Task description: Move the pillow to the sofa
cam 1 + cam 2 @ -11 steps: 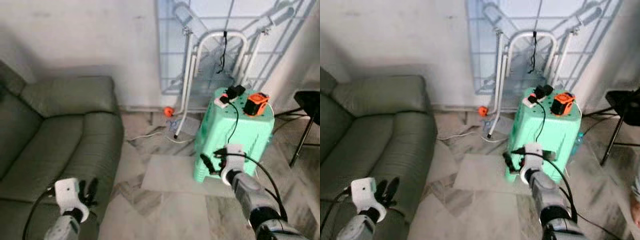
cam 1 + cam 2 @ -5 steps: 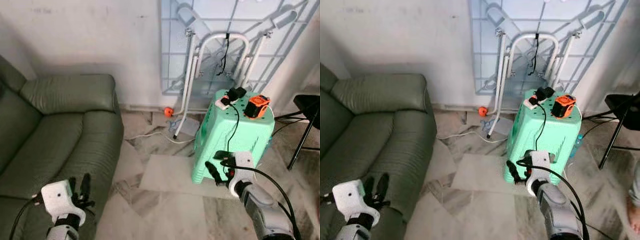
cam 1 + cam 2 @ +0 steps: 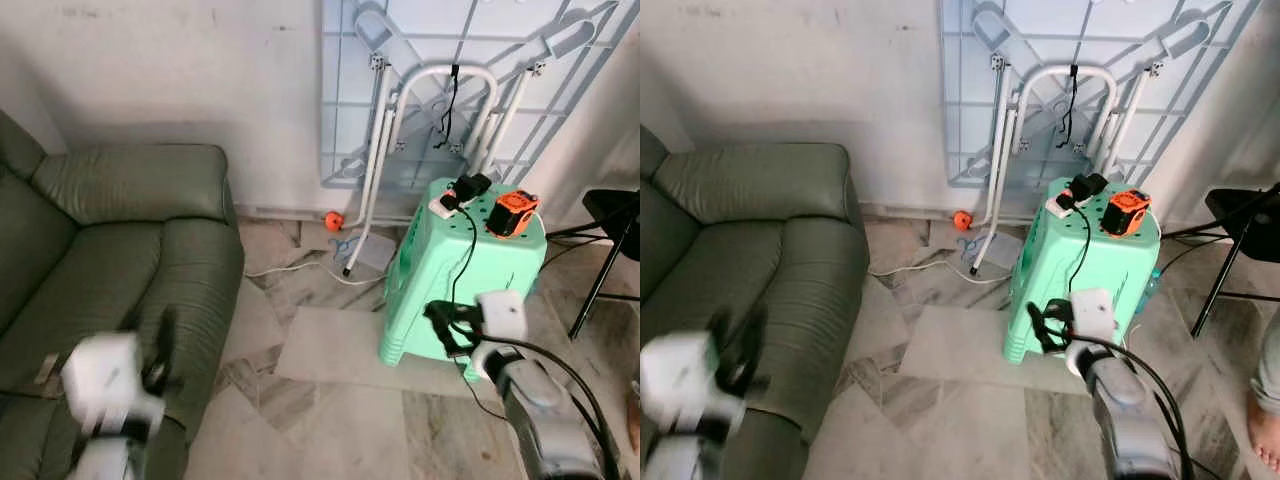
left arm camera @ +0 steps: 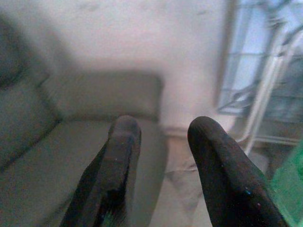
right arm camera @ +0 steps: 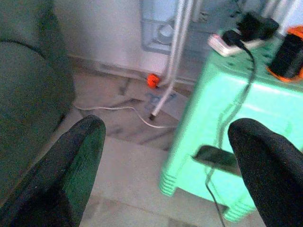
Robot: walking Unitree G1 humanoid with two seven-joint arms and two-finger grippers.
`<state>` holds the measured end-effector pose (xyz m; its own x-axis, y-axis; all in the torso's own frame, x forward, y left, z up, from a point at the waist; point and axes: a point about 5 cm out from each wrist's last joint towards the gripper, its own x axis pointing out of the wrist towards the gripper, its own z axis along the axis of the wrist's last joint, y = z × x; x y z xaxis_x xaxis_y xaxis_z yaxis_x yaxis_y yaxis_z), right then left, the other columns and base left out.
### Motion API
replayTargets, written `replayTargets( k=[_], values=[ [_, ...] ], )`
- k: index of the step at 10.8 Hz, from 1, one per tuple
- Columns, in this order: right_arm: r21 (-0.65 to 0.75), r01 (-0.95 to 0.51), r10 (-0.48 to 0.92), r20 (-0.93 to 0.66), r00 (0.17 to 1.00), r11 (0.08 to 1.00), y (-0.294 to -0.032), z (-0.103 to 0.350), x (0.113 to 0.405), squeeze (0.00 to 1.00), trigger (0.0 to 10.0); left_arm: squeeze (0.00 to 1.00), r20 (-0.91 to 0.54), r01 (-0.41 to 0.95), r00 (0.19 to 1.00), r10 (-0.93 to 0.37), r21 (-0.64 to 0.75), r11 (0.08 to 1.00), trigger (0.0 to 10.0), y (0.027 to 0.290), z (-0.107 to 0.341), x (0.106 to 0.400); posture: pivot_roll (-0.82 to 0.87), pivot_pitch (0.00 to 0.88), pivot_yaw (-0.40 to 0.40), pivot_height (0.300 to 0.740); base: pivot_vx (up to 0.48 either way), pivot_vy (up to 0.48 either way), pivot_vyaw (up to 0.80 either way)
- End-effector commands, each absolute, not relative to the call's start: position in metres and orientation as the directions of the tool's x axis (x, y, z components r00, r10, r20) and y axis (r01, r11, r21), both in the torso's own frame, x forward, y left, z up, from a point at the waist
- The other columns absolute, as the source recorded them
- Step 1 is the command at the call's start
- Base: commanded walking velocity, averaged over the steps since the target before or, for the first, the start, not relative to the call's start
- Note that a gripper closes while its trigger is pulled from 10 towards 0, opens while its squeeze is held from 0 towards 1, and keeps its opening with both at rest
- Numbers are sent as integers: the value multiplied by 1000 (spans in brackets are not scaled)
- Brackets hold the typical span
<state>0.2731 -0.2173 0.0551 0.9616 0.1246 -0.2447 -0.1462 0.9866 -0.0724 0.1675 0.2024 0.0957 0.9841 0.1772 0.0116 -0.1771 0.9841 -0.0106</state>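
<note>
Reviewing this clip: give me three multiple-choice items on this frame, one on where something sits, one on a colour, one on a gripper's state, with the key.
1. Where is the orange and black device?
A. on top of the stool
B. on the sofa seat
C. on the floor by the wall

2. What colour is the plastic stool?
A. red
B. mint green
C. black

3. How do the right gripper fingers stand?
A. shut on a pillow
B. shut on a cable
C. open, holding nothing

Key: 1 A, it rests on the stool's top beside a white power strip. 2 B, its top and sides are mint green in both eye views. 3 C, the right wrist view shows the two black fingers far apart with floor and stool between them.

The green sofa stands on the robot's left. The left gripper is open too.
</note>
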Motion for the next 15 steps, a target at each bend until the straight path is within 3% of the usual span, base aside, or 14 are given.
replayTargets(
  k=[1,3,6,8,9,10,14,15],
  values=[
    [-86,-127,102,-253,962,988,-223,52,268,0,10000,0,-14,-220,975,220,3,976,10000,210,88,161,-148,15,13,740,0,0,0],
    [-105,-161,122,-306,944,981,-226,34,252,0,10000,0,-82,-179,980,181,35,983,10000,209,69,148,-147,0,5,740,0,0,0],
    [-82,-136,112,-249,962,987,-226,44,271,0,10000,0,30,-129,991,128,45,991,10000,204,84,168,-144,0,9,740,0,0,0],
    [-54,-154,148,-101,984,987,-211,79,296,0,10000,0,178,-108,978,106,0,994,10000,200,125,198,-153,0,11,740,0,0,0],
    [-77,-191,192,8,981,979,-190,121,301,0,10000,0,218,-104,970,107,-25,994,10000,197,147,211,-159,0,13,740,0,0,0],
    [-84,-205,209,38,977,975,-182,130,300,0,10000,0,283,-69,956,78,-41,997,10000,190,169,219,-159,0,21,740,0,0,0],
    [-108,-211,217,43,975,971,-179,143,280,0,10000,0,265,-10,964,22,-47,999,10000,176,178,221,-175,5,43,740,0,0,0],
    [-111,-226,239,128,963,968,-167,170,283,0,10000,0,224,-20,974,33,-57,998,10000,178,170,220,-178,7,47,740,0,0,0]
  ],
)
